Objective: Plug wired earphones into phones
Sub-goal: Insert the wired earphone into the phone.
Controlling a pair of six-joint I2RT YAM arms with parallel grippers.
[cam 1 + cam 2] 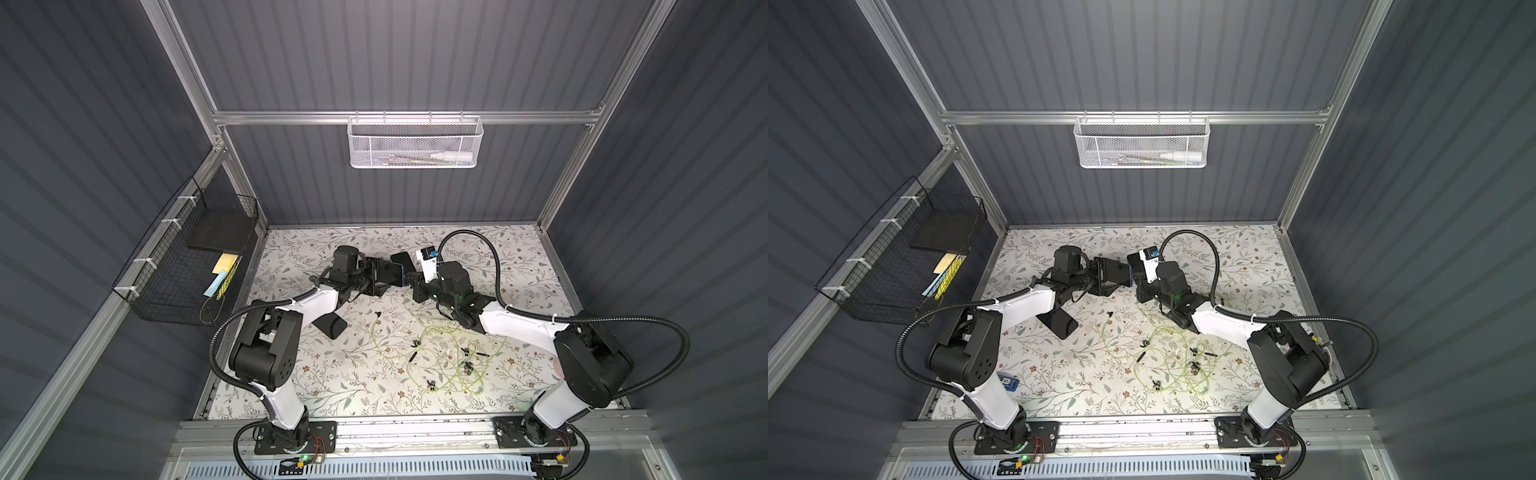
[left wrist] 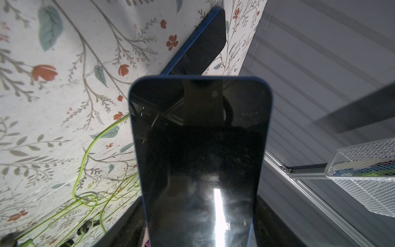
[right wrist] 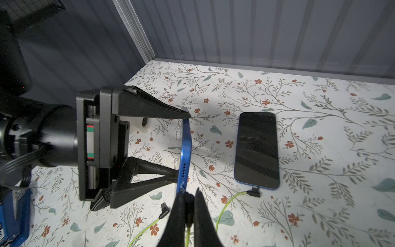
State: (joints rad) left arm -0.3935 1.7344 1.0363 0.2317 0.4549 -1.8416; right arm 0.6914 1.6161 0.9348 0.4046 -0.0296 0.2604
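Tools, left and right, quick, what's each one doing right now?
Left tool: closed on the blue-edged phone, gripping its long sides.
Right tool: closed on an earphone plug, right at the phone's port edge.

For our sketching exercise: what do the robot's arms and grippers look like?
The left arm and right arm have white shells, black joints and a black ribbed hose each. The left gripper is black with triangular openwork jaws and red-green marks on its rail; the right gripper has black, tapered jaws.
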